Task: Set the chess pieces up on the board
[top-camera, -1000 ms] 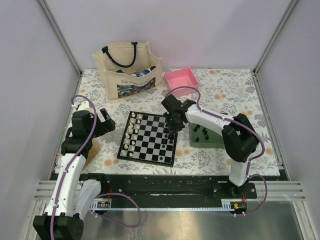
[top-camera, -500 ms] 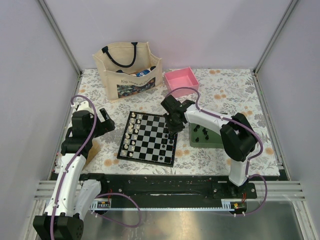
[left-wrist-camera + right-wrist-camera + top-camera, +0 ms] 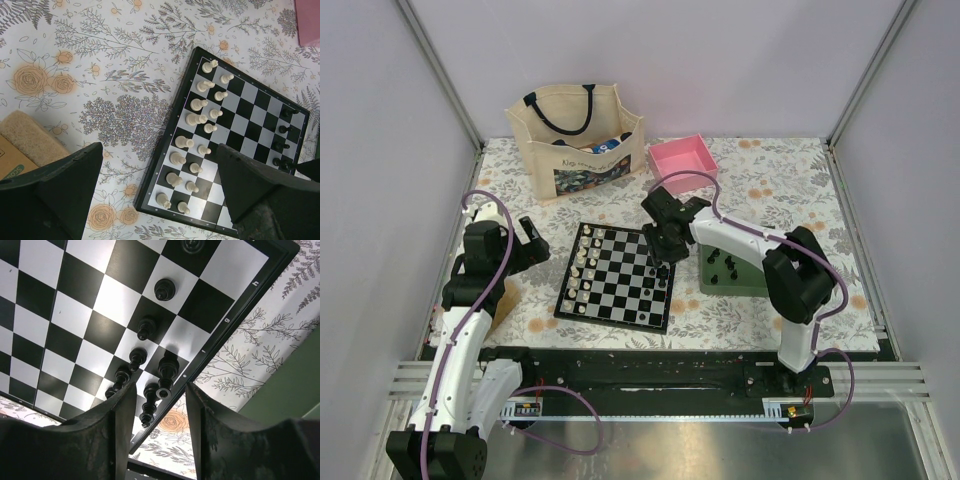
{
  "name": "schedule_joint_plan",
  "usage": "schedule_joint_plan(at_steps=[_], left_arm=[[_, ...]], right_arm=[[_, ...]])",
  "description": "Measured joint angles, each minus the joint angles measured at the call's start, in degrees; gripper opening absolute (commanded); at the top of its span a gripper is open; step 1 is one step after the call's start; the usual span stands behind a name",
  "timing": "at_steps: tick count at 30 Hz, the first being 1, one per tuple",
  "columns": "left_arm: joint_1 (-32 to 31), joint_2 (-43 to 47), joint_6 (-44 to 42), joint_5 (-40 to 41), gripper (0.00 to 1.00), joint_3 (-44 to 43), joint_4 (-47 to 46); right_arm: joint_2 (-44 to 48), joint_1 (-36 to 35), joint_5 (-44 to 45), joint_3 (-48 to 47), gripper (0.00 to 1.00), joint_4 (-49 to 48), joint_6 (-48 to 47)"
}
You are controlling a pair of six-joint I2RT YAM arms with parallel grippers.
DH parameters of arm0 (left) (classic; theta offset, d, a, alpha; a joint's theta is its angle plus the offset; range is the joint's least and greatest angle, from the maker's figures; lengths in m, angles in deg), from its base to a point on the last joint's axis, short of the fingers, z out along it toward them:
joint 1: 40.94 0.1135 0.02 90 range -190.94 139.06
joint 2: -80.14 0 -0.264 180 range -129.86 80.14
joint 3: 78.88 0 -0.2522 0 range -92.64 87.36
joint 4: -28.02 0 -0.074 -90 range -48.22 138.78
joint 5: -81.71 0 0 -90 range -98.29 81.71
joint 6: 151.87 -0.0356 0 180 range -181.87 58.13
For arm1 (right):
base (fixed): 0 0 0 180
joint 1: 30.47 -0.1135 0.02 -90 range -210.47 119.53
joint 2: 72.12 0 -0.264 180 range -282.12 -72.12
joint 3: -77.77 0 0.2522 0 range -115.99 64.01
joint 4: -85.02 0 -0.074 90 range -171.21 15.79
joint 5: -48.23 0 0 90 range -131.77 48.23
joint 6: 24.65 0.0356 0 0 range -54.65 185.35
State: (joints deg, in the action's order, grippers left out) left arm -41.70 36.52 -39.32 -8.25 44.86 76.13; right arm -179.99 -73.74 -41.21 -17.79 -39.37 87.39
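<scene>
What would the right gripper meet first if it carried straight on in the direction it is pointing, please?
The right gripper would most likely meet the tall black chess piece standing between its open fingers, in the edge row of the chessboard. How much gap remains above the piece is unclear.

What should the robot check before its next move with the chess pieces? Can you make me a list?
1. Right claw open: ok, its fingers stand apart.
2. Black piece under it standing free: ok, upright on the board, neither finger touching it.
3. More black pieces to fetch: ok, several stand in the green tray.
4. Left claw out of the way: ok, open, off on the side of the white pieces.
5. Every black piece on its correct square: cannot tell.
</scene>
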Motion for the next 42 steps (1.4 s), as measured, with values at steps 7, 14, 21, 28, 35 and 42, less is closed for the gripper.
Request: schedule_joint_plan(at_steps=[7,14,21,28,35,42], left_arm=[[0.0,0.0,0.0,0.0,0.99,0.0,0.0],[0.0,0.0,0.0,0.0,0.99,0.0,0.0],[0.0,0.0,0.0,0.0,0.99,0.0,0.0],[0.0,0.0,0.0,0.0,0.99,0.0,0.0],[0.0,0.0,0.0,0.0,0.99,0.0,0.0],[0.0,-0.4,0.0,0.0,0.99,0.0,0.0]], right_arm=[[5.0,0.2,1.0,0.0,0.57,0.0,-0.4],[17.8,6.7,2.6,5.3,0.54,-2.1,0.0],[23.0,20.1,4.2,15.8,0.51,-3.7,-0.6],[17.8,25.3,3.8,18.7,0.49,-3.4,-3.1],[13.7,25.8,3.3,18.7,0.47,-4.5,-4.2],[11.7,26.2,3.4,18.7,0.44,-5.3,-4.6]])
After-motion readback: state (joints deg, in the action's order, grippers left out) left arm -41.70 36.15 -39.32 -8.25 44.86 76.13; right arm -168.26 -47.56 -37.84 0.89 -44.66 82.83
